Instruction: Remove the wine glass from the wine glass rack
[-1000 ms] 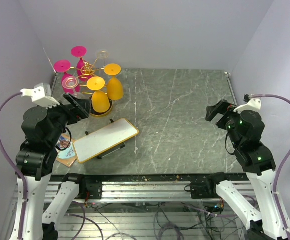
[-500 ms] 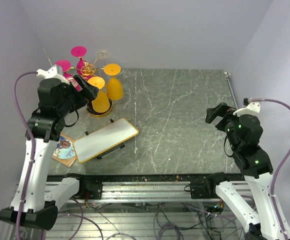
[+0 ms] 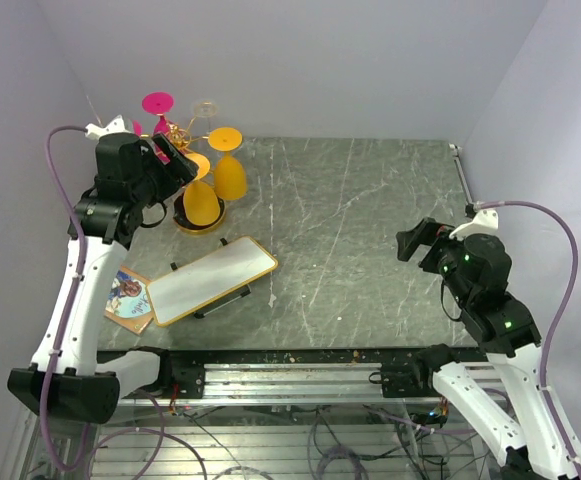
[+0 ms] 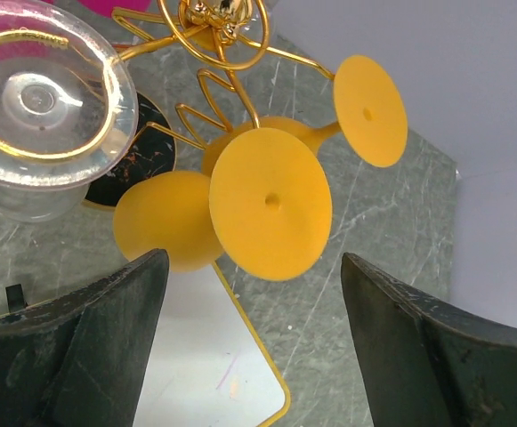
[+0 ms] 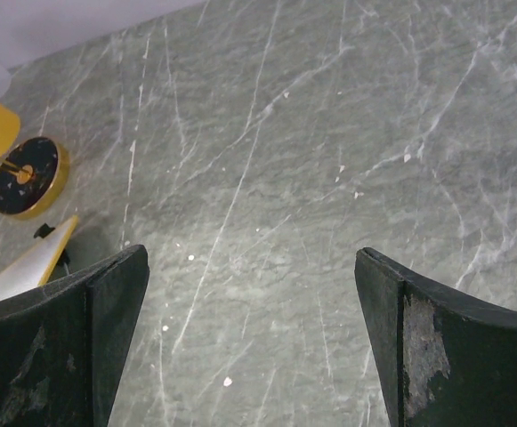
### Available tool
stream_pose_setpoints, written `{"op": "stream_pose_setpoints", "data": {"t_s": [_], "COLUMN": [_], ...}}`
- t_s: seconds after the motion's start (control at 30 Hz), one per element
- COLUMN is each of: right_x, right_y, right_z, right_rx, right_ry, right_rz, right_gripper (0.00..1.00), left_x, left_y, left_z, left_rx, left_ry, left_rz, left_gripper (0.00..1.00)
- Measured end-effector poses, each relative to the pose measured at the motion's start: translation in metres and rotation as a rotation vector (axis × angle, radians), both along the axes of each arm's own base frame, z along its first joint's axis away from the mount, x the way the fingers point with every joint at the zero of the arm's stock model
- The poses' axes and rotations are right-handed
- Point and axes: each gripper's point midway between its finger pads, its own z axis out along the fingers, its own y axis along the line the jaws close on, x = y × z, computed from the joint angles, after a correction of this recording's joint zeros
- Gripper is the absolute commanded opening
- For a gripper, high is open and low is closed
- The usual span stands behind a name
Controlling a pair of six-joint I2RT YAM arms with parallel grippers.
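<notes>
1. I found the left claw [image 4: 254, 261] spread wide, gripping nothing.
2. The yellow wine glass [image 4: 271, 203] hung inverted on the wine glass rack [image 4: 214, 27], straight ahead between the jaws, its foot facing the claw and its stem running away.
3. The right claw [image 5: 251, 256], also spread, sat well apart from the rack, so the left was nearer.

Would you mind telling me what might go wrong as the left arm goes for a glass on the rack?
The open left gripper frames the near yellow glass at its flat foot; closing on that thin disc could slip. The clear glass hangs close beside one finger and might get knocked. A sideways pull could catch the wire rack and tip it.
</notes>
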Motion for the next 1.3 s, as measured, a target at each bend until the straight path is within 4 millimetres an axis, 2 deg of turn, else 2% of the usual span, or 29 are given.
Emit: {"op": "stream_pose_setpoints", "data": {"t_s": [0.23, 0.43, 0.6, 0.8, 1.03, 1.3], "right_x": [-0.004, -0.007, -0.012, -0.014, -0.013, -0.013], "right_y": [0.001, -0.001, -0.004, -0.005, -0.007, -0.011], "right_z": [-0.013, -0.006, 0.001, 0.005, 0.006, 0.006], "right_rx": [-0.003, 0.014, 0.017, 0.021, 0.02, 0.017], "right_ry": [0.015, -0.039, -0.084, -0.112, -0.117, -0.122], "right_rz": [0.013, 0.007, 0.003, 0.004, -0.004, -0.026], "right_gripper": [1.0, 1.0, 1.0, 1.0, 1.0, 1.0], "left_x": [0.013, 0.018, 0.023, 0.029, 0.032, 0.034], "left_y": [-0.001, 0.003, 0.007, 0.006, 0.006, 0.007], "left_z": [-0.008, -0.005, 0.001, -0.009, -0.015, -0.017], "left_rx": [0.005, 0.022, 0.044, 0.064, 0.076, 0.092], "left_ry": [0.022, 0.011, -0.002, 0.023, 0.037, 0.037], "left_rz": [0.005, 0.022, 0.041, 0.031, 0.025, 0.019], "left_gripper": [0.75, 0.73, 0.66, 0.65, 0.54, 0.47]}}
